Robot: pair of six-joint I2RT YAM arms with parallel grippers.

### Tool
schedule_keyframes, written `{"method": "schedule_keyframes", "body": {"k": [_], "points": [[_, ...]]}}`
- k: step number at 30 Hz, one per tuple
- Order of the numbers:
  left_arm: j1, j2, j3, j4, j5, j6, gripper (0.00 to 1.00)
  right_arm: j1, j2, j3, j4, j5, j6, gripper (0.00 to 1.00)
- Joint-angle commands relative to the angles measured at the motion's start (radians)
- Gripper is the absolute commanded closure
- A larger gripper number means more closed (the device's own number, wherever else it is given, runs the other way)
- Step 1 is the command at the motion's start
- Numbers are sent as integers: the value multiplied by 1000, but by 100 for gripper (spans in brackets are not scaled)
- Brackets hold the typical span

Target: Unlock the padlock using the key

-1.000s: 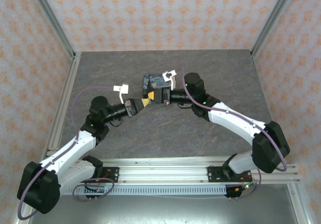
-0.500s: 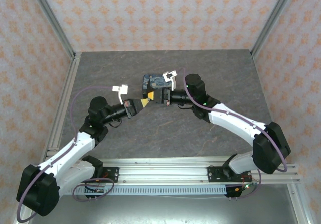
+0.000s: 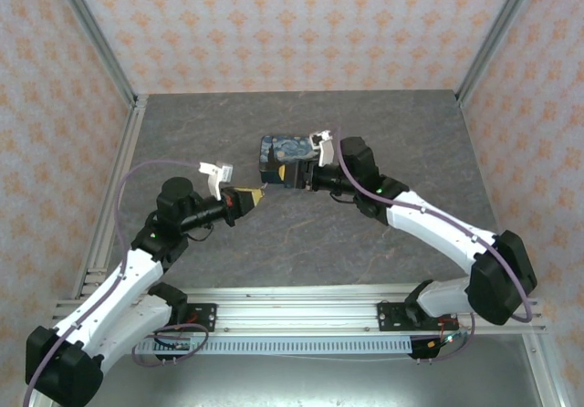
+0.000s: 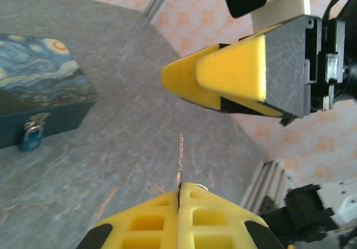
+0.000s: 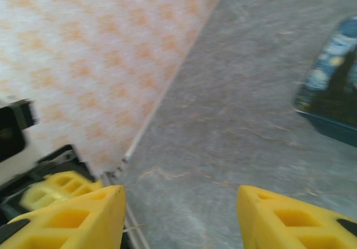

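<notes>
The left gripper [image 4: 178, 192] pinches the key [image 4: 180, 157] tight, the right gripper [image 5: 179, 197] is wide open and empty, and the padlock [image 4: 32, 138] hangs on the box [image 4: 39, 87] to the right of the key, so next, I think, the key must go to its keyhole.

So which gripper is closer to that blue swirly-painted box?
Right. The right gripper is just off the near side of the blue swirly-painted box; the left gripper sits a little farther off, to the box's near left, pinching the slim metal key.
</notes>
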Motion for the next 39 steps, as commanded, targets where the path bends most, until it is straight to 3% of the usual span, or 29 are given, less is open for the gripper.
{"method": "schedule_keyframes", "body": {"k": [1, 7, 14, 24, 39], "points": [[-9, -11, 36, -165, -84, 152, 100, 6, 63, 76, -194, 213, -24, 43], [-9, 2, 10, -211, -166, 170, 100, 99, 253, 201, -362, 511, -47, 48], [-7, 36, -27, -203, -226, 173, 100, 118, 474, 327, -376, 668, -11, 53], [0, 88, -70, -121, -247, 153, 100, 121, 639, 412, -340, 737, 11, 60], [1, 119, -114, -53, -233, 149, 100, 135, 707, 396, -264, 820, 53, 56]]}}
